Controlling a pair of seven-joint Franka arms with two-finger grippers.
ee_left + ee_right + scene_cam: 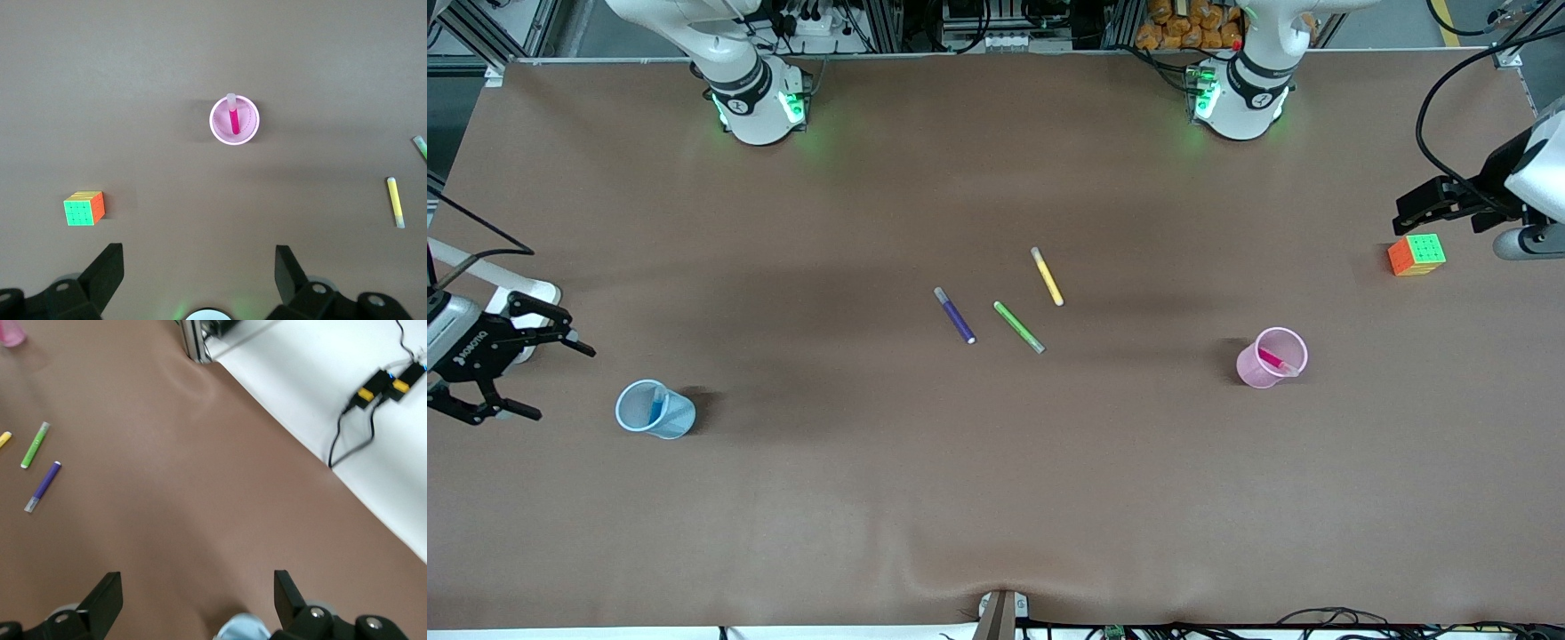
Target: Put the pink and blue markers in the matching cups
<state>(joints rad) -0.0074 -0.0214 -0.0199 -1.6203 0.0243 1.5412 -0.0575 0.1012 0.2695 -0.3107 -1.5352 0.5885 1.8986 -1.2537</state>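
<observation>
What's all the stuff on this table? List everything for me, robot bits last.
Pink cup: one, pale pink, toward the left arm's end.
Pink marker: one, magenta, in the pink cup.
Blue cup: one, light blue, toward the right arm's end.
Blue marker: one, blue, in the blue cup.
Purple marker: one, mid-table.
Green marker: one, beside the purple.
Yellow marker: one, farther from the camera than the green.
Puzzle cube: one, multicoloured, near the left tool.
Left tool: black, open, waiting.
Right tool: black, open, beside the blue cup.

Matt brown cloth-like table cover [996, 498], faintly rippled at its near edge. Translucent plastic pink cup [1270, 358] and blue cup [655, 410]; glossy plastic cube [1416, 254].
</observation>
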